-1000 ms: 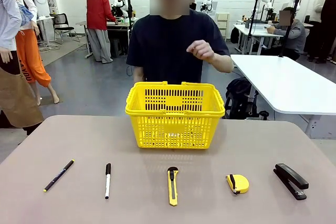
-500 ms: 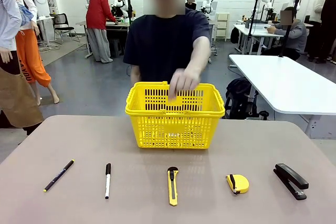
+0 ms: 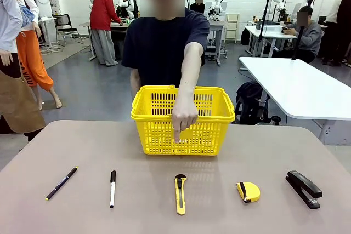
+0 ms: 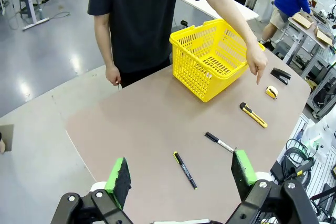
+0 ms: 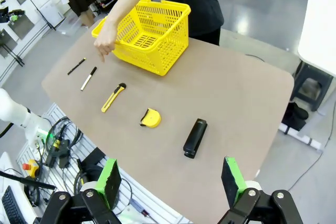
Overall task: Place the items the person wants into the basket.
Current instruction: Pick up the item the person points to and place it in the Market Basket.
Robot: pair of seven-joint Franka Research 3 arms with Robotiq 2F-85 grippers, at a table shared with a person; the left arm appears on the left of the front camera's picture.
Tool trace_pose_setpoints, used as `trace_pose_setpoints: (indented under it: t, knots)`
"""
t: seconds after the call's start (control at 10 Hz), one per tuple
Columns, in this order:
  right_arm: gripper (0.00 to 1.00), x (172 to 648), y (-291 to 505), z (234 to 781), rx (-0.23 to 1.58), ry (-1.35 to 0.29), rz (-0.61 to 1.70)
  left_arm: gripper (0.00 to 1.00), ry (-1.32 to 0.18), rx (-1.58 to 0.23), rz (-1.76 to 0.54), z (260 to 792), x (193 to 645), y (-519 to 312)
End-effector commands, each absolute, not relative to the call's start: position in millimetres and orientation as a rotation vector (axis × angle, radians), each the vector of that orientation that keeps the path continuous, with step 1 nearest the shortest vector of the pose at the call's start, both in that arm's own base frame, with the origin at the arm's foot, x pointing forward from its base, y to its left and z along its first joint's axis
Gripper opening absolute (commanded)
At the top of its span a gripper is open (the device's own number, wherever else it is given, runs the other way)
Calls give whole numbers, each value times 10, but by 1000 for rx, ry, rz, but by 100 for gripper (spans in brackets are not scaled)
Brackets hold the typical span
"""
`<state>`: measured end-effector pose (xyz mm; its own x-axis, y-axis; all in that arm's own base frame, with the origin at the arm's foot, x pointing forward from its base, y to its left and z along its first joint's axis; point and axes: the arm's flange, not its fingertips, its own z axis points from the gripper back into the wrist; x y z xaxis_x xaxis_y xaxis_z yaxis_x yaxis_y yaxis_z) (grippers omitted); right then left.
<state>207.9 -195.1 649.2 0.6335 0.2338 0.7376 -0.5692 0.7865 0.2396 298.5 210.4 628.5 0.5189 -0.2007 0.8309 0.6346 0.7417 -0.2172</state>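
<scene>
on the table's near side, closest to me, lie the three tools in a row: a yellow-and-black utility knife (image 3: 180,194), long and flat with its black end toward the basket; to its right a small rounded yellow tape measure (image 3: 248,191); then a black stapler (image 3: 304,188), lying at a slant, well apart from the others. behind the knife, toward the far edge, stands the yellow basket (image 3: 164,135), hard plastic with lattice-slotted walls and its handles folded down along the rim. from the right wrist camera i look down into it and see its slotted floor.

the person (image 3: 159,47), in a dark navy t-shirt, reaches over the basket from the far side. the person's hand (image 3: 184,116) hangs in front of the near wall with the index finger pointing down, the knife straight below it in the front view. the hand covers part of that wall, and i cannot tell exactly how high the fingertip is above the table (image 3: 71,146), a matte brownish top.

left of the knife lie a white marker (image 3: 112,188) with a black cap and a thin black pen (image 3: 61,183) with a yellow tip.

my left gripper (image 4: 179,158) and right gripper (image 5: 170,162) both hang high above the table, green pads spread wide, grasping nothing.
</scene>
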Motion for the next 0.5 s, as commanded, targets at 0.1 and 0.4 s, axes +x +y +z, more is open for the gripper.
trace_pose_setpoints:
  t: [0.1, 0.4]
  knots:
    - [100, 2105, -1929, 6465, 483, -778, 486, 100, -911, -559, -545, 6299, 2986, 2136]
    - [100, 2105, -1929, 6465, 483, -778, 486, 100, -814, -294, -652, 6903, 2870, 1088]
